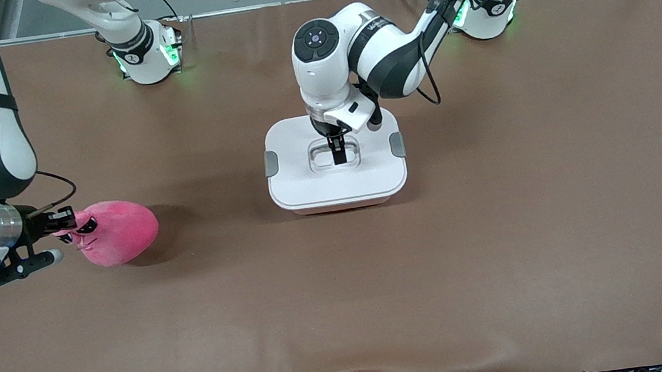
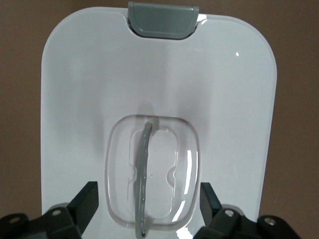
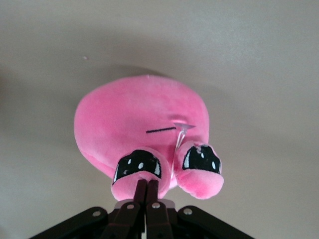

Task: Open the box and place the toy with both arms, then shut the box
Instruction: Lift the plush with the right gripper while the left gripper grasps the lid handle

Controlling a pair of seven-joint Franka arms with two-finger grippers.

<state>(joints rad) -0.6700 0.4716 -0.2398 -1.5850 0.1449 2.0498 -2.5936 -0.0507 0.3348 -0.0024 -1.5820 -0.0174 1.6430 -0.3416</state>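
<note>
While the left gripper point(image 1: 338, 150) hangs straight down over the box's lid point(image 2: 89, 89), its jaws stand apart, one finger on each side of the recessed handle well point(image 2: 172, 169). The grey handle strap point(image 2: 143, 174) runs between the fingers, so its long axis lies across the closing direction; closing should pinch it square. Lid looks fully seated on the box point(image 1: 334, 163), both grey clips point(image 1: 271, 163) at the ends seem down, so the box is not yet open. It sits mid-counter point(image 1: 500, 222), just in front of the left arm's reach.

Right gripper point(image 1: 57, 223) is raised at the right arm's end of the counter, jaws together, clamped on a small ear or foot nub at the toy's face end point(image 3: 134, 172). The toy point(image 1: 115, 231) is held up above the counter, well apart from the box, long axis pointing away from the jaws toward the box.

Judgement: lid lift comes first, left arm is on it. Thin pinch on the plush may slip in transit.
</note>
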